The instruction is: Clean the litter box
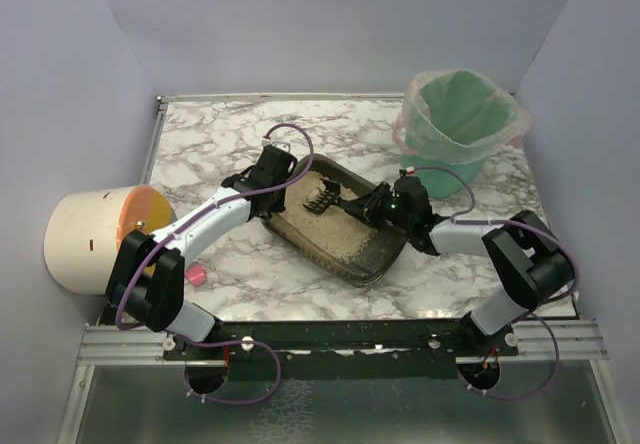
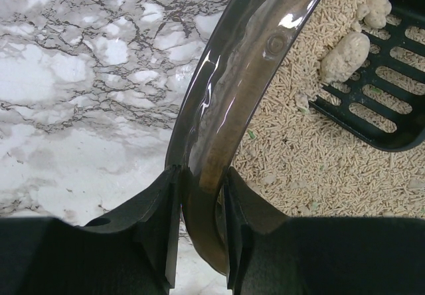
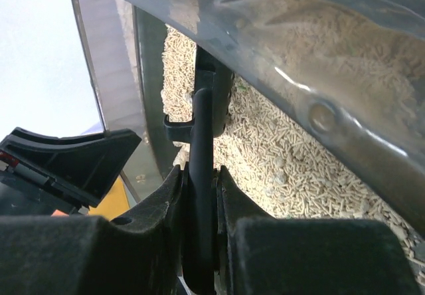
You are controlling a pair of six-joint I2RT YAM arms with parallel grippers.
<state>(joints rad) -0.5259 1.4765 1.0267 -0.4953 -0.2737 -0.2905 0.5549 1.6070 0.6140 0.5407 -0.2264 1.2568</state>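
Note:
The litter box (image 1: 372,262), a shallow dark tray of beige pellet litter, lies slantwise mid-table. My left gripper (image 1: 284,171) is shut on its far-left rim: in the left wrist view the fingers (image 2: 166,222) pinch the glossy rim (image 2: 259,56) from both sides. My right gripper (image 1: 376,204) reaches over the right side of the litter box and is shut on the handle (image 3: 201,142) of a black slotted scoop (image 1: 324,200). The scoop's head (image 2: 385,96) rests on the litter and has pale clumps (image 2: 345,56) on its slots.
A green bucket (image 1: 455,124) lined with a clear bag stands at the back right. A cream cylinder (image 1: 90,239) with an orange face sits off the table's left edge, and a small pink object (image 1: 196,276) lies near it. Lilac walls enclose the marble table (image 1: 220,134).

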